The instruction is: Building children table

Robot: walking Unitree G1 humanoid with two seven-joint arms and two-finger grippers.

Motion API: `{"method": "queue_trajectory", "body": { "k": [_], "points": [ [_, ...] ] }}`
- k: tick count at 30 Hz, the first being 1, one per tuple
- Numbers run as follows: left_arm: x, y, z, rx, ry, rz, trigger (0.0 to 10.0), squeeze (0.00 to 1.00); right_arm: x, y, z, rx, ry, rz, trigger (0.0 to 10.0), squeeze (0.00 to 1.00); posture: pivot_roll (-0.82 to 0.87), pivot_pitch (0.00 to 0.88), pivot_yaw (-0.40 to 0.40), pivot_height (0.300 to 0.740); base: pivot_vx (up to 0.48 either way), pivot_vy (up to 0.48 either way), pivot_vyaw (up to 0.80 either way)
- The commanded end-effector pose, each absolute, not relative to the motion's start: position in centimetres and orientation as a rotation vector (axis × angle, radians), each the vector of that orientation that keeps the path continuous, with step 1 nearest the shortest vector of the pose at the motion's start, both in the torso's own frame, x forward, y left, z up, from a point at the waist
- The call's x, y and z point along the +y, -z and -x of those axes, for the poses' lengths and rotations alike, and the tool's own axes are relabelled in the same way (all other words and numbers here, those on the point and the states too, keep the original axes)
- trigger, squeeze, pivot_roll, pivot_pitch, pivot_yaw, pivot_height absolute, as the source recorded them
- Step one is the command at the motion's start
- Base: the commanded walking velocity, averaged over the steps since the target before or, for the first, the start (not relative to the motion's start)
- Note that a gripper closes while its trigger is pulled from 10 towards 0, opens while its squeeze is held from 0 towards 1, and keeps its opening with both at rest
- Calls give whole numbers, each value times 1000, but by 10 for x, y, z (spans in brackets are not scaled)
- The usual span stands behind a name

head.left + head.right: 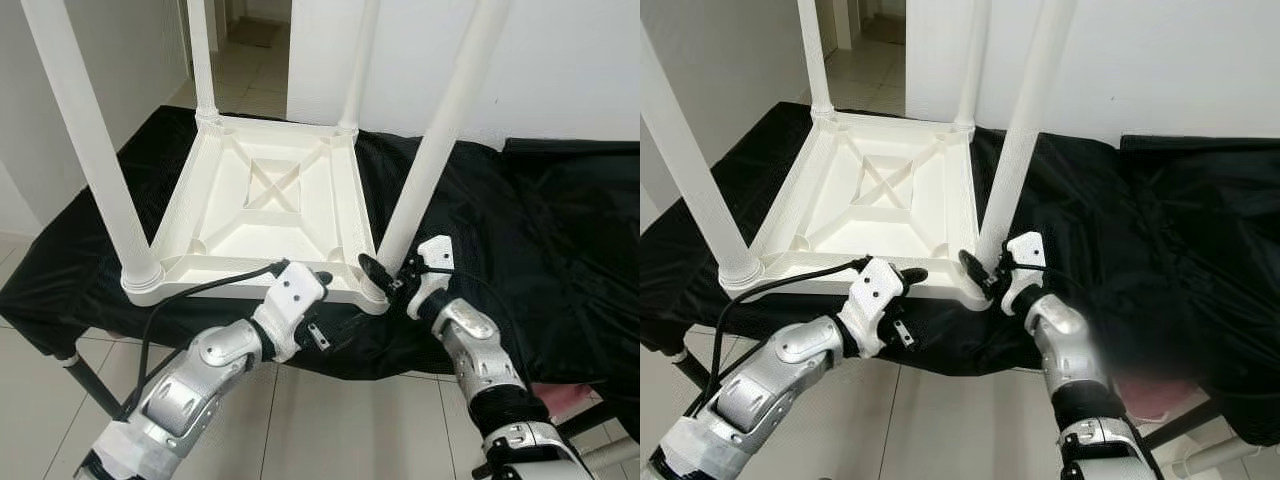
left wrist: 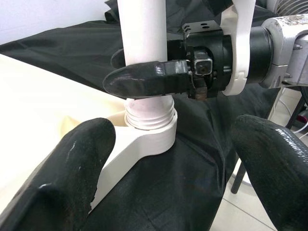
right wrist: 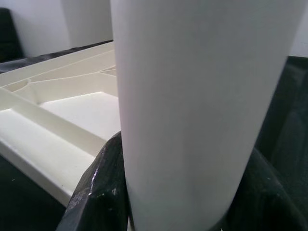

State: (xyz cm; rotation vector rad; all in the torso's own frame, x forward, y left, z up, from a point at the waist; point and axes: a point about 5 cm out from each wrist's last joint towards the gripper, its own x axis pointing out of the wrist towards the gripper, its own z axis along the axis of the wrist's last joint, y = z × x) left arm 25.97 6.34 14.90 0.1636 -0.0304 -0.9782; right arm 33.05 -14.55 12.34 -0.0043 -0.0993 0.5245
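Observation:
A white children's table (image 1: 270, 200) lies upside down on a black cloth, with its legs pointing up. The near right leg (image 1: 430, 150) stands in its corner socket (image 2: 147, 139), where the screw thread shows at its foot. My right gripper (image 1: 390, 268) is shut on this leg just above the socket, one black finger (image 2: 144, 79) crossing its front. My left gripper (image 1: 322, 305) is open at the table's front rim, just left of that corner. Its two fingers (image 2: 72, 178) are spread wide apart and point at the socket.
The other legs (image 1: 85, 140) rise at the remaining corners. The black cloth (image 1: 540, 230) covers a low bench that stretches right. Pale tile floor (image 1: 330, 420) lies in front, a white wall behind, and an open doorway (image 1: 250, 40) at the back left.

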Motion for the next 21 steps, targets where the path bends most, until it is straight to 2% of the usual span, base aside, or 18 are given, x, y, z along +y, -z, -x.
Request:
{"method": "queue_trajectory", "body": {
  "k": [1,3,4,6,7,9,14,20,21],
  "points": [
    [59,-148,-255,-18,1093,-166,10000,0,-149,-116,-329,-55,-496,7,10000,0,62,0,-76,740,0,0,0],
    [59,-148,-257,-20,1087,-164,10000,0,-134,-117,-326,-56,-373,-74,10000,0,64,0,-83,740,0,0,0],
    [59,-148,-257,-20,1087,-164,10000,0,-134,-117,-326,-56,-373,-74,10000,0,64,0,-83,740,0,0,0],
    [58,-148,-258,-24,1084,-166,10000,0,-124,-118,-322,-57,-194,-135,10000,0,64,0,-84,740,0,0,0],
    [58,-148,-258,-24,1084,-166,10000,0,-124,-118,-322,-57,-194,-135,10000,0,64,0,-84,740,0,0,0],
    [58,-148,-258,-25,1085,-166,10000,0,-118,-119,-320,-65,-75,-167,10000,0,65,0,-85,740,0,0,0],
    [59,-148,-257,-20,1083,-163,10000,0,-109,-119,-316,-55,-6,-211,10000,0,72,0,-87,740,0,0,0],
    [60,-147,-257,-12,1075,-159,10000,0,-103,-119,-314,-48,-31,-196,10000,0,74,0,-85,740,0,0,0],
    [61,-147,-257,-12,1074,-159,10000,0,-105,-120,-313,-52,-26,-189,10000,718,74,0,-87,740,0,0,0]
  ]
}}
